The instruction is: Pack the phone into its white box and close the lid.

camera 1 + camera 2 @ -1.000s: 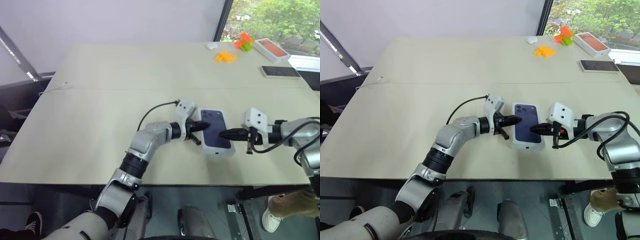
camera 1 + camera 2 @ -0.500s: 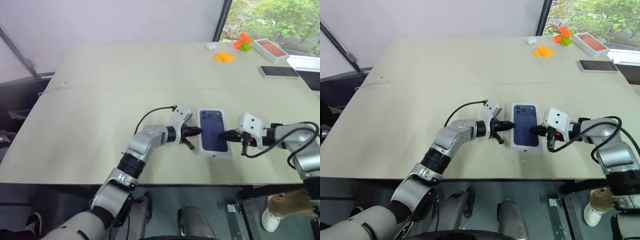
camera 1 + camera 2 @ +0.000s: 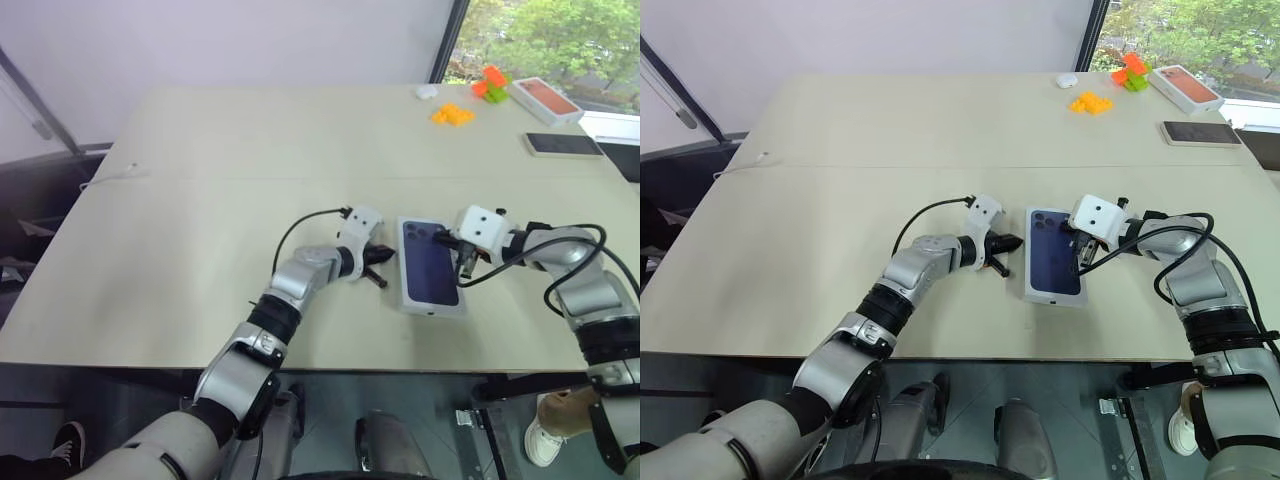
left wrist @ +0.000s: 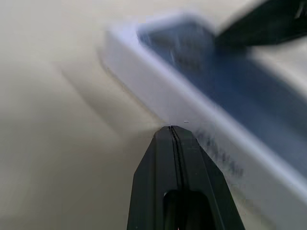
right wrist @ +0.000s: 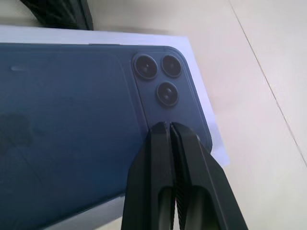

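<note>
The dark navy phone point(image 3: 430, 273) is pictured back up on the lid of the shallow white box point(image 3: 434, 312) near the table's front edge, its camera cluster at the far left corner. My left gripper point(image 3: 388, 254) is shut, and its tip point(image 4: 171, 128) meets the box's left side wall point(image 4: 192, 112). From the right, my shut right gripper point(image 3: 441, 238) reaches in. Its tip point(image 5: 165, 124) rests on the lid just beside the camera lenses. The lid is on the box.
At the far right of the table lie a white box with an orange top point(image 3: 545, 98), a black phone point(image 3: 562, 144), orange blocks point(image 3: 451, 114) and small orange and green pieces point(image 3: 488, 84). A thin cable point(image 3: 120, 172) lies at the left edge.
My right gripper slid from the lid's near right edge to its far camera corner. The left tip came off the lid's top to the box's left wall. The box turned straighter.
</note>
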{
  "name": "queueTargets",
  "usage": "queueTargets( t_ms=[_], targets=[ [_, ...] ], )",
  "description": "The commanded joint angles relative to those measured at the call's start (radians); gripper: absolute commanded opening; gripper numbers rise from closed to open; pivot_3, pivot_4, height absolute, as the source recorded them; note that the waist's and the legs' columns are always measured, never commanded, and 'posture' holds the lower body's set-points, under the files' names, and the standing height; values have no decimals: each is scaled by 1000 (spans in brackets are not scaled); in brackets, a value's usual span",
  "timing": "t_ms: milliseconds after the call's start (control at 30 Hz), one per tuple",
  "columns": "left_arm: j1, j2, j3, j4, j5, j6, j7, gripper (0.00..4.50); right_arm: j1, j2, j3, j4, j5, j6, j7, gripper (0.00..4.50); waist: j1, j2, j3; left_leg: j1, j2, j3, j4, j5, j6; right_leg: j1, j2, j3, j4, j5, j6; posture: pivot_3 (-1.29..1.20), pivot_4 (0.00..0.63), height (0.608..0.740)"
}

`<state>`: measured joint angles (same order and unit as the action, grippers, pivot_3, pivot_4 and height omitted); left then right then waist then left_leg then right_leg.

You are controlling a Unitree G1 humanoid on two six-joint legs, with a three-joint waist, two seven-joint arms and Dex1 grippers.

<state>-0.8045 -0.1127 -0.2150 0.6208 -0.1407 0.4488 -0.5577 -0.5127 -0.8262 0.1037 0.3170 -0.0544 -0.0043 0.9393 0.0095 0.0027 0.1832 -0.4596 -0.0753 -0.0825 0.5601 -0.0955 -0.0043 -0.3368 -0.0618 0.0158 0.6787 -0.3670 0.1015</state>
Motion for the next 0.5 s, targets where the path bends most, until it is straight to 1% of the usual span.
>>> queueTargets(
  t_ms=[33, 133, 233, 300, 333, 367, 400, 433, 500],
  targets=[
    [-28, 4, 75, -62, -50, -17, -3, 0, -14, 28, -34, -34, 60, 39, 17, 143, -1, 0, 0, 0, 0, 0, 0, 0, 0, 0, 0, 0, 0, 0, 0, 0, 150, 740],
    [-26, 50, 115, -123, -64, -20, -12, 0, -47, 64, -75, -65, 137, 95, 26, 143, -14, 0, 0, -1, 0, 0, -1, 0, 0, -2, 0, 0, 0, 0, 0, 0, 150, 740],
    [3, 122, 162, -232, -107, 29, -37, 0, -65, 81, -98, -103, 209, 150, 65, 143, -26, 0, 0, -2, 0, 0, -2, 2, 2, -4, 0, 0, 2, 0, 0, 0, 150, 740],
    [36, 182, 192, -326, -146, 96, -55, 0, -77, 80, -107, -113, 254, 190, 101, 143, -27, 0, 0, -2, 0, 0, -2, 2, 2, -4, 1, 0, 2, 0, 0, 0, 150, 740],
    [58, 217, 204, -379, -163, 125, -71, 0, -83, 76, -113, -119, 286, 222, 129, 364, -28, 0, 0, -2, 1, 0, -2, 2, 1, -5, 1, 0, 2, 0, 0, 0, 150, 740],
    [80, 248, 214, -429, -186, 157, -88, 258, -88, 73, -117, -122, 304, 235, 147, 661, -27, 0, 0, -1, 1, 0, -2, 2, 1, -5, 1, 0, 2, 0, 0, 0, 150, 740],
    [119, 304, 224, -506, -196, 158, -118, 539, -99, 72, -133, -140, 354, 274, 182, 936, -28, 0, 0, -1, 1, 0, -3, 2, 1, -4, 1, 0, 2, 0, 0, 0, 150, 740],
    [147, 343, 230, -560, -204, 159, -136, 860, -106, 71, -145, -152, 387, 298, 203, 1422, -28, 0, 0, -1, 1, -1, -4, 2, 1, -4, 2, 1, 2, 0, 0, 0, 150, 740],
    [194, 414, 262, -645, -233, 198, -145, 1847, -122, 63, -157, -142, 393, 268, 220, 2474, -26, 0, 0, -2, 1, -1, -4, 2, 1, -4, 1, 1, 2, 0, 0, 0, 150, 740]
  ],
)
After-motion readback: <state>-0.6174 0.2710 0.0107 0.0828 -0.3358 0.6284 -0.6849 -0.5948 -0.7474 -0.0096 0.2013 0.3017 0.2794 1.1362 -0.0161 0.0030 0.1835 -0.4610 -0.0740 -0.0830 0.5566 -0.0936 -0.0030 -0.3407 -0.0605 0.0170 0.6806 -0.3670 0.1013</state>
